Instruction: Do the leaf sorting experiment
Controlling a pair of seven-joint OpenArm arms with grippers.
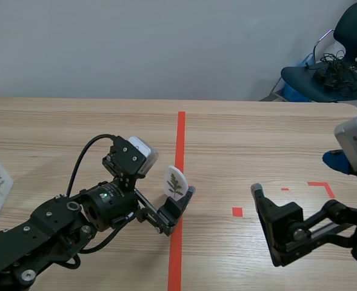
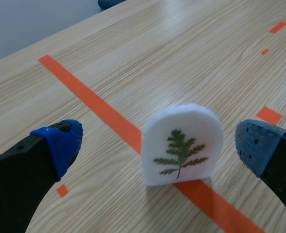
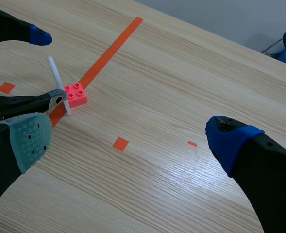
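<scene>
Wooden table (image 1: 257,133); grey wall (image 1: 136,42); chair (image 1: 305,79)

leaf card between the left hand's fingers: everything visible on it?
The leaf card is a thin white plate with an arched top, plastic-looking, a green fern-like leaf on its face. It stands upright on the orange tape line, a pink studded brick against its back base. The open left hand flanks it without touching.

This looks like a lab: a wooden bench (image 1: 75,127) with orange tape marks (image 1: 180,139), a plain grey wall (image 1: 136,48) behind it, a chair (image 1: 355,21) holding cables (image 1: 331,65) beside it.
</scene>
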